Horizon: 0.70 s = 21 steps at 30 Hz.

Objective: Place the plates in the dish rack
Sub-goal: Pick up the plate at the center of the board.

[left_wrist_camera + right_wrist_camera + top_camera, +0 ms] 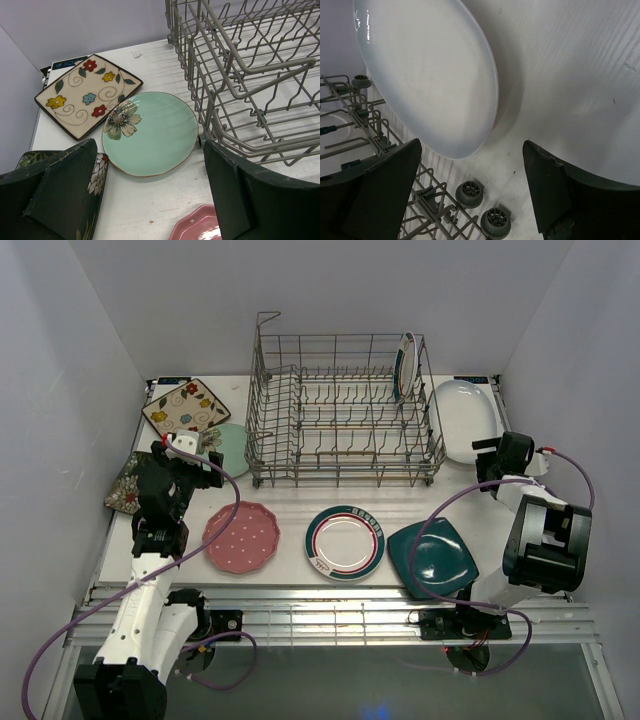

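Note:
The grey wire dish rack (345, 410) stands at the back with one teal-and-red-rimmed plate (405, 365) upright in its right end. A second rimmed plate (345, 542), a pink dotted plate (241, 536) and a dark teal square plate (433, 557) lie in front. My left gripper (195, 452) hangs open over the mint plate (155, 135), between the cream floral plate (87, 95) and the dark floral plate (97, 172). My right gripper (487, 457) is open, empty, just short of the white oval plate (425, 70).
The rack's left corner (250, 75) is close beside my left fingers. Its small wheels (470, 194) sit under my right gripper (472, 145). White walls close in on both sides, and a slatted rail (330, 615) runs along the near edge.

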{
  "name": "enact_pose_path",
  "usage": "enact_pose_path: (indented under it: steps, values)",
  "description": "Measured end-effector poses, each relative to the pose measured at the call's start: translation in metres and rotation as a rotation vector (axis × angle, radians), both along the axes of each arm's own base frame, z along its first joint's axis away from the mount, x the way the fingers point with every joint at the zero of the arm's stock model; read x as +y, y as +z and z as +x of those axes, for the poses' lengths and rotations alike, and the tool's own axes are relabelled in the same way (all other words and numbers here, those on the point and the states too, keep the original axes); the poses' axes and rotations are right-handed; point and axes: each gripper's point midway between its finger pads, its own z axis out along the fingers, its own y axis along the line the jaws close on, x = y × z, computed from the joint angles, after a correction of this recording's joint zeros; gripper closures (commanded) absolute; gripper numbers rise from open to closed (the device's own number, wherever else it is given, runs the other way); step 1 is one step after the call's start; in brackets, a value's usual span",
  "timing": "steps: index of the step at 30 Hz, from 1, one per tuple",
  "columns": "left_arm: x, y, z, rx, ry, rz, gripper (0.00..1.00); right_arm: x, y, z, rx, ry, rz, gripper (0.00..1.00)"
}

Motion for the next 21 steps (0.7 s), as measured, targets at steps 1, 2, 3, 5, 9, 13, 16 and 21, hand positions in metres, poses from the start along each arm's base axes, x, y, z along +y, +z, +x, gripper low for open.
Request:
enact_pose_path:
  steps: [1, 2, 3, 5, 9, 13, 16, 21]
  values:
    - [0.0, 0.0, 0.0, 0.0, 0.0, 0.0, 0.02, 0.0, -0.002, 0.001, 0.004, 0.0, 0.001, 0.14]
    - [0.0, 0.0, 0.0, 0.0, 0.0, 0.0, 0.02, -0.001, -0.005, 0.002, 0.009, 0.0, 0.003, 0.14]
    - [0.0, 0.0, 0.0, 0.0, 0.0, 0.0, 0.02, -0.001, -0.008, 0.004, 0.012, 0.0, 0.006, 0.15]
    - [0.0, 0.0, 0.0, 0.0, 0.0, 0.001, 0.02, -0.002, -0.013, 0.006, 0.019, 0.0, 0.01, 0.15]
    - [0.0, 0.0, 0.0, 0.0, 0.0, 0.003, 0.02, -0.003, -0.021, 0.011, 0.029, -0.002, 0.015, 0.19]
    - [0.0, 0.0, 0.0, 0.0, 0.0, 0.003, 0.02, -0.005, -0.025, 0.014, 0.026, -0.004, 0.012, 0.23]
    - [0.0, 0.0, 0.0, 0.001, -0.001, 0.004, 0.02, -0.007, -0.026, 0.017, 0.023, -0.008, 0.007, 0.28]
    - [0.0, -0.001, 0.0, 0.001, -0.001, 0.006, 0.02, -0.009, -0.03, 0.026, 0.007, -0.01, 0.006, 0.37]
